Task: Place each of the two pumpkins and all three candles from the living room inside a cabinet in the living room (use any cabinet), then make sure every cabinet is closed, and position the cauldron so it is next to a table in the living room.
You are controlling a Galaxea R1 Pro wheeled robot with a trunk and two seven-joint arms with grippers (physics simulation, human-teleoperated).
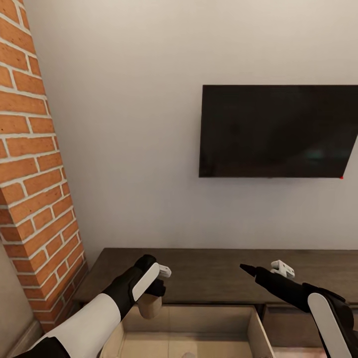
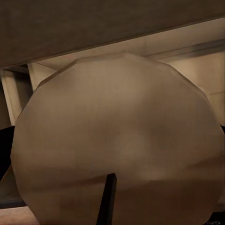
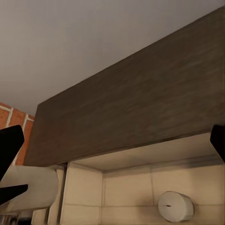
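The robot faces a long low dark-brown wooden cabinet set against a pale grey wall, with a flat black television screen mounted above it and a red brick pillar at the left. One compartment of the cabinet stands open below the top, its pale beige interior showing. The left gripper is clamped on a short stubby beige candle, held over the open compartment just in front of the cabinet's top edge — in the left wrist view the candle's rounded end looms close against the camera. The right gripper hangs apart over the cabinet top, its black fingers spread wide with nothing between them. Through that gap the right wrist view looks into the open compartment, where a second pale grey stubby candle stands upright on the tiled floor.
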